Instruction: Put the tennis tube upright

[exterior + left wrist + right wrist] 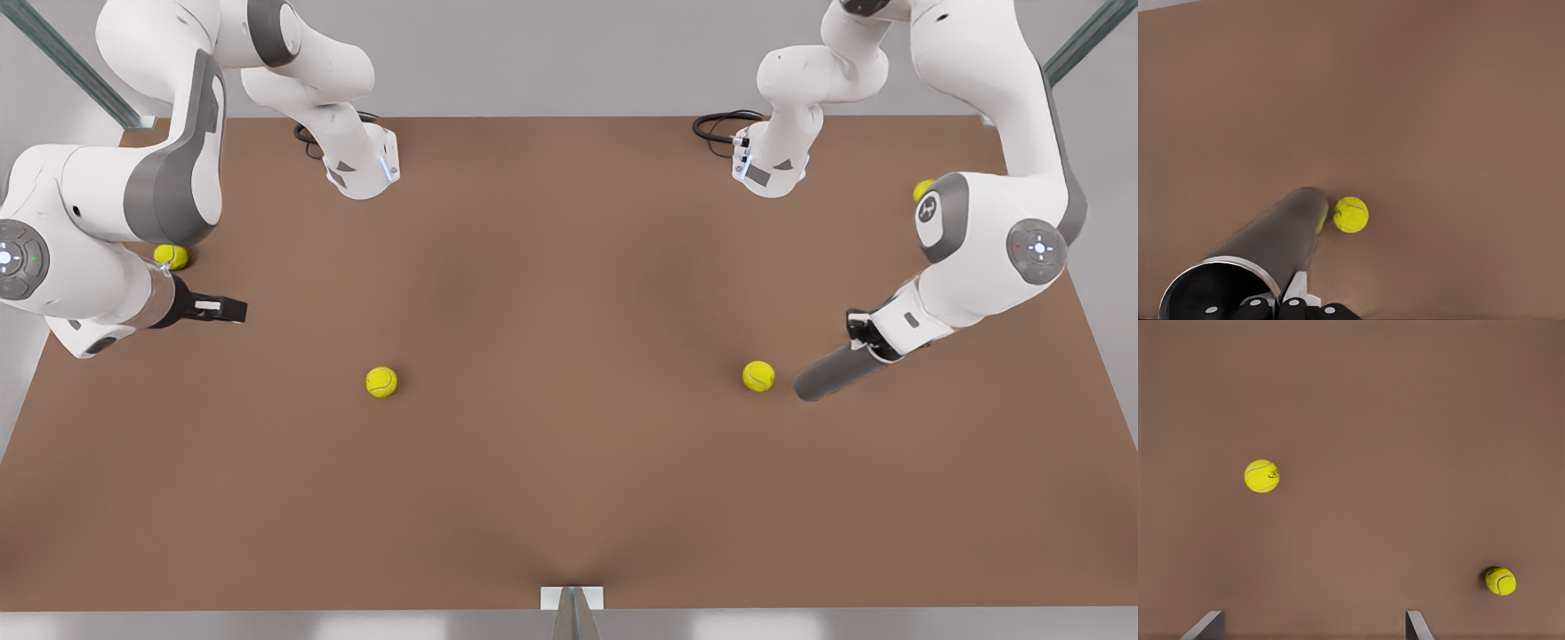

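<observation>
The tennis tube is a matte grey cylinder lying slanted at the front view's right. Its silvery open rim is the end at the gripper, and its far end points down at the table beside a tennis ball. My left gripper is shut on the tube's rim end, its fingers clamped at the rim wall. My right gripper waits at the front view's left, high over the table. Its fingertips stand wide apart with nothing between them.
Tennis balls lie on the brown table: one left of centre, one beside the tube's end, one behind the right arm, one behind the left arm. The arm bases stand at the back edge.
</observation>
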Robot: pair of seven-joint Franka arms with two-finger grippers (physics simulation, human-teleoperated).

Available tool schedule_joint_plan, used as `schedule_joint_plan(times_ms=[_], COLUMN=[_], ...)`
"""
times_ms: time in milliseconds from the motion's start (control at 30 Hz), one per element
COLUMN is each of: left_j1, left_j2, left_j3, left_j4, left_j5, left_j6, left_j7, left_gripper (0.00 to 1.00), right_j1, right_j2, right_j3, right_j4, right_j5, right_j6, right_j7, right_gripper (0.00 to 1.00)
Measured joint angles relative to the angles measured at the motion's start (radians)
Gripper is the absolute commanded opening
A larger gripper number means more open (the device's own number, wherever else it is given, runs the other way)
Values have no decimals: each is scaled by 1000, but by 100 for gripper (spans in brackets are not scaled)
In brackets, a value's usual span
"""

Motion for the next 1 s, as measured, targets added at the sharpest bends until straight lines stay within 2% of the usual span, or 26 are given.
schedule_joint_plan(times_ms=[267,500,533,600,633,700,967,1000], left_j1=[3,3,3,3,2,2,1,1], left_j2=[106,142,143,144,144,145,146,144], left_j3=[0,0,0,-1,-1,-1,-3,-3], left_j4=[-2,-2,-2,-2,-2,-2,-1,-1], left_j5=[62,78,78,78,78,77,91,91], left_j6=[19,31,32,33,33,34,35,35], left_j7=[-56,-96,-100,-107,-111,-116,-142,-144], left_gripper=[21,22,35,54,71,77,80,100], right_j1=[0,0,1,1,1,2,3,1], right_j2=[0,0,0,0,0,0,0,-1], right_j3=[1,1,1,1,1,1,4,3], right_j4=[0,-1,-1,0,0,0,3,5], right_j5=[0,0,0,0,0,0,1,2], right_j6=[0,0,0,0,0,0,2,3], right_j7=[0,0,0,0,0,1,1,1], right_gripper=[100,100,100,100,100,100,100,100])
